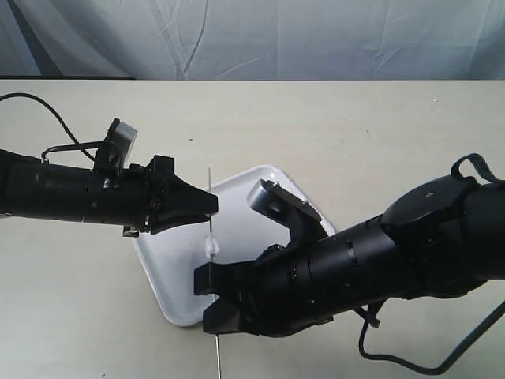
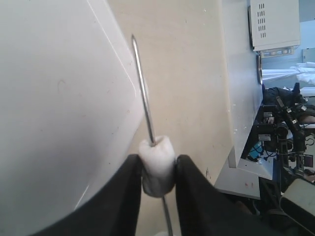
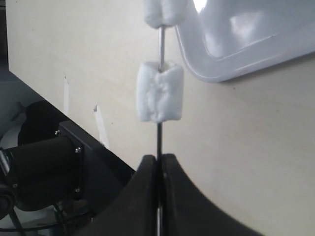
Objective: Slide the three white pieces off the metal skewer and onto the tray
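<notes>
My left gripper (image 2: 158, 166) pinches the white piece (image 2: 157, 156) nearest the tip of the metal skewer (image 2: 142, 88); my right gripper (image 3: 158, 163) clamps the skewer's bare shaft further back beside the tray (image 1: 272, 170). A crooked pull could drop the piece outside the rim

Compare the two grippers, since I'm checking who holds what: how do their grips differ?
The left gripper pinches a white piece with jaws apart; the right gripper has jaws shut on the bare metal skewer. The left gripper sits nearer the pointed end; the right gripper holds further back, another white piece just ahead of it. Both are black and work the same skewer.
</notes>
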